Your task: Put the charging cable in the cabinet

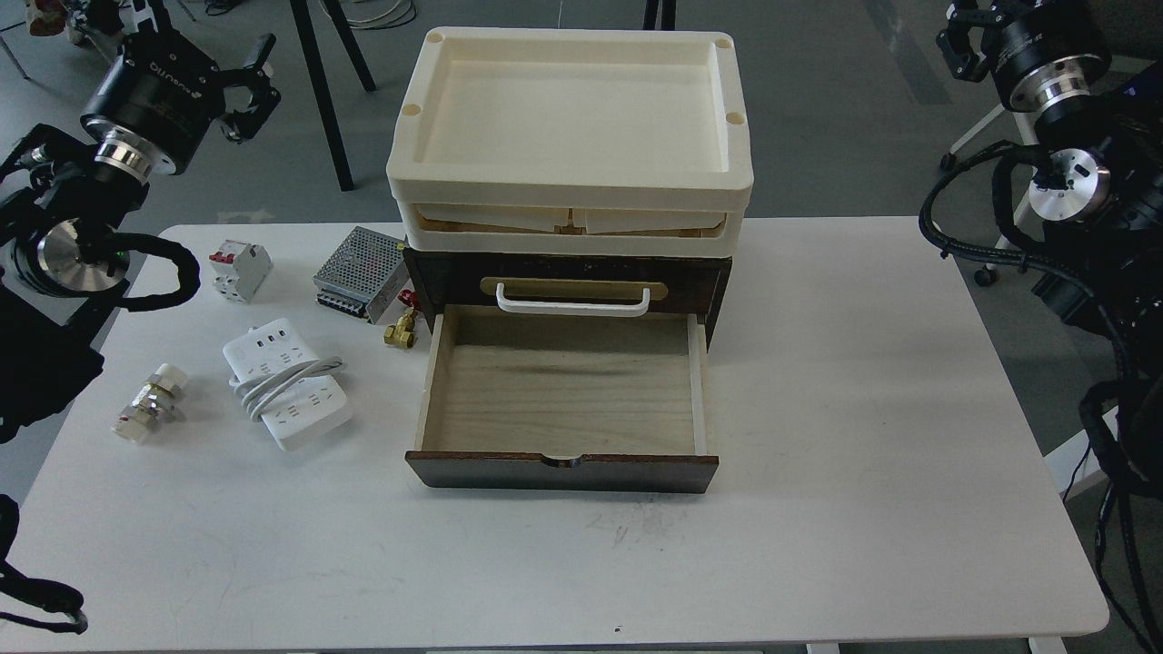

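The charging cable (287, 382), a white power strip with its cord looped across it, lies on the white table left of the cabinet. The cabinet (563, 272) is a dark brown chest at the table's middle back. Its lower drawer (561, 389) is pulled out toward me, and the pale wood inside is bare. A white handle (572, 301) sits on the closed drawer above. My left gripper (254, 84) hangs high at the far left, above and behind the cable, its fingers apart and holding nothing. My right gripper (959, 44) is at the top right edge, dark and partly cut off.
Cream trays (571, 186) are stacked on the cabinet. Behind the cable lie a white-and-red circuit breaker (241, 270), a grey perforated metal box (362, 270) and a brass valve (401, 331). A metal fitting with white caps (150, 402) lies left of it. The table (863, 409) stretches right of the cabinet.
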Robot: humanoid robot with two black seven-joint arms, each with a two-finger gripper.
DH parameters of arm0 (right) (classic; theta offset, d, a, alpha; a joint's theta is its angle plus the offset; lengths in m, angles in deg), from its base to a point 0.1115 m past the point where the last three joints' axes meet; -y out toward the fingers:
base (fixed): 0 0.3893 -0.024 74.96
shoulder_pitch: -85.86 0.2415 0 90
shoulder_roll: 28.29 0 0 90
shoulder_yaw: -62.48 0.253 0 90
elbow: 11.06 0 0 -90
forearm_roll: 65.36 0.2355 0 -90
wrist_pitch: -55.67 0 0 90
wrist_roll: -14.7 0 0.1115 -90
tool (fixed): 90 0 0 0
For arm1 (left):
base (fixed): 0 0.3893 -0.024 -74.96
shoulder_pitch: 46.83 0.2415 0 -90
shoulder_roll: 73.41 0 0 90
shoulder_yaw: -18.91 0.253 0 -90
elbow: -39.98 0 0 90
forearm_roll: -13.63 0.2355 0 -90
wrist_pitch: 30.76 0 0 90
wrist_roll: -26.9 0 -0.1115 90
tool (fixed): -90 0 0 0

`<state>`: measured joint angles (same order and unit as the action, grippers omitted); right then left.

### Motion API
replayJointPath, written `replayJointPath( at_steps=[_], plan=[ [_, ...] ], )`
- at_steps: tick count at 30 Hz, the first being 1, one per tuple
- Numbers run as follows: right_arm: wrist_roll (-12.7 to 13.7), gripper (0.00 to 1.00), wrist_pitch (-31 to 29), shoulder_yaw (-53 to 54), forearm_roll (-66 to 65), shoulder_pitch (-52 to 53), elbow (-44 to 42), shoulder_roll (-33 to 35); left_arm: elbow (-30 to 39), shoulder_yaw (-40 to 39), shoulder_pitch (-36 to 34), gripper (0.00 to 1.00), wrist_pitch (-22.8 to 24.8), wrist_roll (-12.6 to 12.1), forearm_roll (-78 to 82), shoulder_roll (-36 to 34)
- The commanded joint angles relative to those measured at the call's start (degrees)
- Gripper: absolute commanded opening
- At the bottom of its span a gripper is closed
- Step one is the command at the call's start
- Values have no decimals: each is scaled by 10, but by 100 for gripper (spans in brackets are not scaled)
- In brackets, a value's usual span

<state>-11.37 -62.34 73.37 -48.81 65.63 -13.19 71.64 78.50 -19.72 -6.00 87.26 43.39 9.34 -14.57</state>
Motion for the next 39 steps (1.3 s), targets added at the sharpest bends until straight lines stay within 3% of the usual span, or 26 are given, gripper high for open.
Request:
replayJointPath(
  at_steps=[1, 10, 17, 21, 25, 28, 34, 37, 39],
  plan=[
    [0, 100, 0, 20, 1, -18, 0, -1, -23, 0, 5, 100, 0, 12, 0, 6],
    [-3, 100, 0, 67, 1, -11, 12, 10, -83, -34, 5, 100, 0, 19, -61, 18],
    [-1, 100, 0, -9, -15, 11, 65, 9, -64, -35, -5, 100, 0, 19, -61, 50],
    [-2, 100, 0, -45, -18, 17, 154, 42, -36, -30, -9, 100, 0, 16, -59, 47],
    [-2, 100, 0, -43, -44, 10, 373, 171, 43, -20, -6, 100, 0, 14, -43, 7],
    [-2, 100, 0, -25, -92, -1, 483, 238, 124, -18, -3, 100, 0, 15, 15, -37],
    [-3, 100, 0, 83, -99, -93, 494, 272, 362, -19, 17, 100, 0, 20, 330, -146],
    [-3, 100, 0, 152, -99, -136, 492, 305, 456, -14, 52, 100, 0, 31, 604, -177],
    [-2, 100, 0, 172, -99, -161, 485, 313, 480, -2, 81, 100, 0, 45, 799, -186]
  ],
)
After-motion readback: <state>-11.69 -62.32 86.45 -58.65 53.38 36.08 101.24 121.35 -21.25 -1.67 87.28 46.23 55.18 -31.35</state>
